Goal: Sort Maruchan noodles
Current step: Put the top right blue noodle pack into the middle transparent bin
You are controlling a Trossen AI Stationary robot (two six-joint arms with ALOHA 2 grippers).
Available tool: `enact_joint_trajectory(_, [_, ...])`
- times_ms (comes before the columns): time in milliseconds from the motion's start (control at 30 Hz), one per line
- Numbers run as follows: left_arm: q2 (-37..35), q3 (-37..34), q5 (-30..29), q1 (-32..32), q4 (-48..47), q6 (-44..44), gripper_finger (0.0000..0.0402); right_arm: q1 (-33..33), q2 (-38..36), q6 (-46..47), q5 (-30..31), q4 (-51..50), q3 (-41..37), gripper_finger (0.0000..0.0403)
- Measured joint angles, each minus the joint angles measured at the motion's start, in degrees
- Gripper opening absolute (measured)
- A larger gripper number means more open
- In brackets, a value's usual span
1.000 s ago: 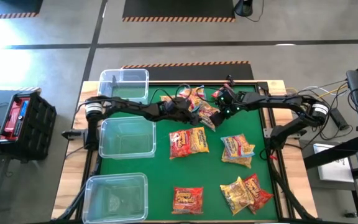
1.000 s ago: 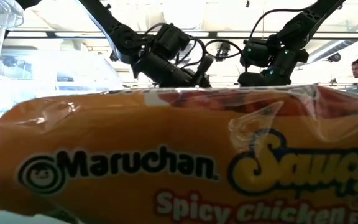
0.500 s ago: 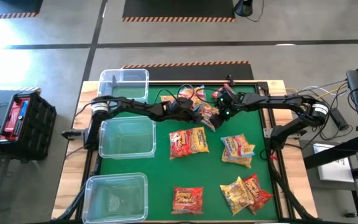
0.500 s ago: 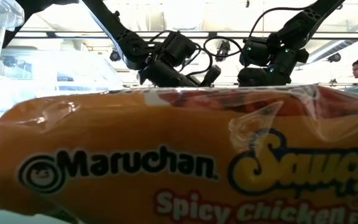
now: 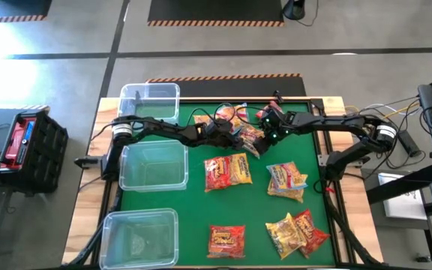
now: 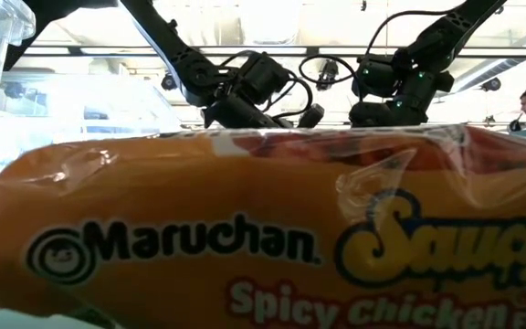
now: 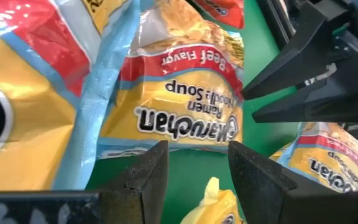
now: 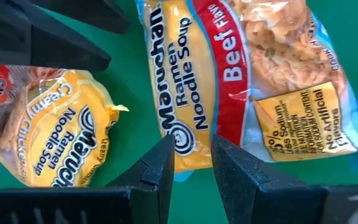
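Left claw (image 5: 235, 132) is creeping toward the glossy yellow-and-red beef ramen packet (image 7: 179, 99), fingers parted and empty; right claw (image 5: 270, 133), likewise parted and empty, is hovering opposite.

Maruchan noodles (image 5: 227, 171) (red, yellow, orange packets) lie flat, scattered in clusters across green mat.

My two arms are dark and slim, with silver rings at the shoulder joints, looped black cables, small green lights on my right wrist (image 5: 274, 133), and angular black fingers (image 7: 143, 177).
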Motion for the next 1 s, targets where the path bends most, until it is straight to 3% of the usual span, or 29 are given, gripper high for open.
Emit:
enact_joint_trajectory(667, [4.6, 0.4, -1.6, 0.6, 3.2, -2.1, 0.015, 0.3, -0.3, 0.5, -0.9, -0.5, -0.1, 0.0094])
enact_joint_trajectory(1000, [4.7, 0.5, -2.7, 1.0, -1.9, -2.6, 0.015, -0.8, -6.9, -0.2, 0.2, -7.0, 2.7, 0.0097])
